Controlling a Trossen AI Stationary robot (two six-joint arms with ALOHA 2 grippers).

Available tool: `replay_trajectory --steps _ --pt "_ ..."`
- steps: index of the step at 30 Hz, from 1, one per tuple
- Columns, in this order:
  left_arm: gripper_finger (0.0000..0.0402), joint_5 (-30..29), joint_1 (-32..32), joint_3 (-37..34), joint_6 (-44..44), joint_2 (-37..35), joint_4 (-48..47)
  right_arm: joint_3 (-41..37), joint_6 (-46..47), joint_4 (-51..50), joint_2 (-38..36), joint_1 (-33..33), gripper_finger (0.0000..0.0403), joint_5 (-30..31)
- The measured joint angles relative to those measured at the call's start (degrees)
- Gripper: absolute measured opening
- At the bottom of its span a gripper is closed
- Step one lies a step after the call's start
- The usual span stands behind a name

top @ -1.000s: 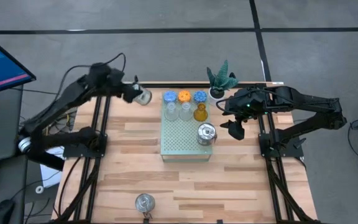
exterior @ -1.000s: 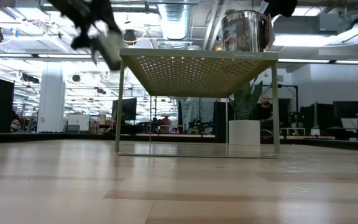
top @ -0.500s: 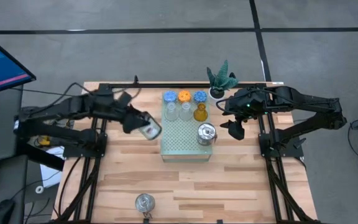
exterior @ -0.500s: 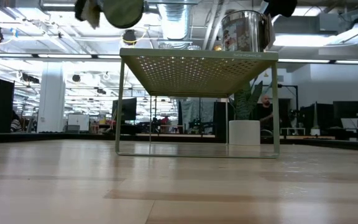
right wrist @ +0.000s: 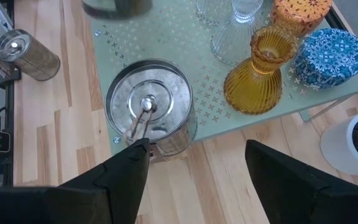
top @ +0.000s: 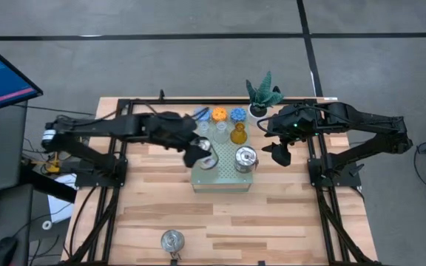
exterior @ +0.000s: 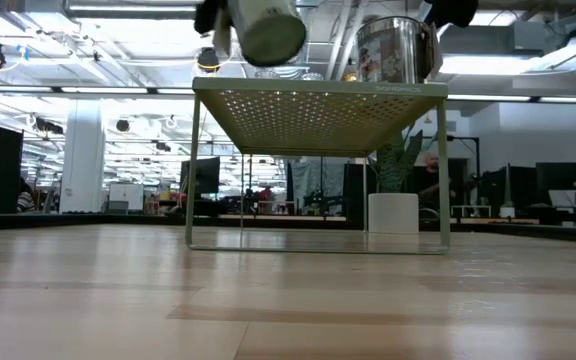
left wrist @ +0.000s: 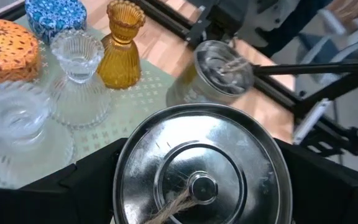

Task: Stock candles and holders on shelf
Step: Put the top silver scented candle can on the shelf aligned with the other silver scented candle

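Note:
My left gripper (top: 202,153) is shut on a silver tin (left wrist: 201,168), one of the holders, and carries it above the left part of the mint-green shelf (top: 220,179). At the shelf's far edge stand a blue, an orange (top: 219,114) and another blue candle (top: 237,114), with clear glass cups (top: 220,131) and an amber cup (top: 237,134) in front. A second tin (top: 245,159) stands on the shelf's right side. My right gripper (top: 279,151) hovers open just right of the shelf, beside that tin (right wrist: 149,109). My left gripper pinches the tin's round side wall (left wrist: 122,180) between its two fingers (left wrist: 73,193), one on each side. The fingers come from the table's left, slanting down. The tin is lifted clear above the shelf (exterior: 268,30) and tilted, its lid with the twine knob facing back toward the wrist.
A third silver tin (top: 172,240) sits on the wooden table near its front edge. A green plant in a white pot (top: 263,94) stands behind the shelf's far right corner. The shelf stands on thin legs (exterior: 193,170) with open space beneath.
My left gripper has carried the tin from the table's far left corner toward the right and a little nearer, rolling as it went. It now hangs over the shelf's left part. The tin has stayed in the hold, clear of everything.

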Motion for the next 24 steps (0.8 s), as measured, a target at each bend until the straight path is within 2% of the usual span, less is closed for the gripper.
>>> replay_trajectory --steps 9,14,24 --pt "0.0359 -6.01 -1.39 4.35 0.16 8.36 -0.06 -0.01 -0.01 0.00 0.00 0.00 0.0256 0.00" --pt "0.0359 -9.94 -2.92 4.82 0.01 10.26 0.10 0.00 0.00 0.00 0.00 0.00 0.0256 0.00" --pt "0.0360 -13.38 -5.25 4.82 -0.20 11.54 0.09 0.00 0.00 0.00 0.00 0.01 0.0256 0.01"
